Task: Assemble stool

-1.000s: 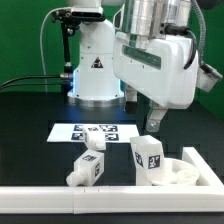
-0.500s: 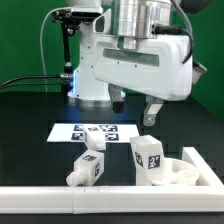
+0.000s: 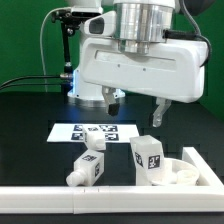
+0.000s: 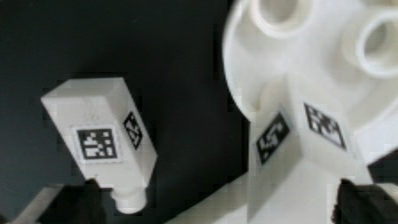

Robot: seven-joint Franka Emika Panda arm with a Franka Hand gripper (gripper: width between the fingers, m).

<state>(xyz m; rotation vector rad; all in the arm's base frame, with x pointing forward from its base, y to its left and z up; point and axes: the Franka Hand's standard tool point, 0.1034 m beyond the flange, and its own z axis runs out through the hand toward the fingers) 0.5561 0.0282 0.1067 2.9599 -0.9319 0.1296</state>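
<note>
Gripper (image 3: 135,112): the jaws stand wide apart and hold nothing. It hangs above the table (image 3: 30,130), over the stool parts, and touches none of them. In the wrist view the two fingertips frame the gripper (image 4: 224,203) gap, and there is only table and parts below.

You have one stool leg standing in the seat and the other two loose, all near the table's front edge.

- Seat (image 3: 188,172): the round disc lies flat at the front corner on the exterior view's right. Its holes show face up in the wrist view (image 4: 311,45).
- Upright leg (image 3: 148,158): it stands on end with its long axis vertical and a tag facing the exterior camera. It stands on the seat, on the exterior view's left side of it. In the wrist view this leg (image 4: 294,140) overlaps the disc's rim.
- Lying leg (image 3: 88,168): it rests on its side with its long axis slanting toward the front edge. Its peg end points toward the exterior view's left.
- Third leg (image 3: 93,141): it lies just behind the lying leg, at the front edge of the marker board (image 3: 95,129). Its axis runs roughly front to back.

White rail (image 3: 100,195): it runs along the table's front edge and turns up the side on the exterior view's right. The seat sits inside that corner.
</note>
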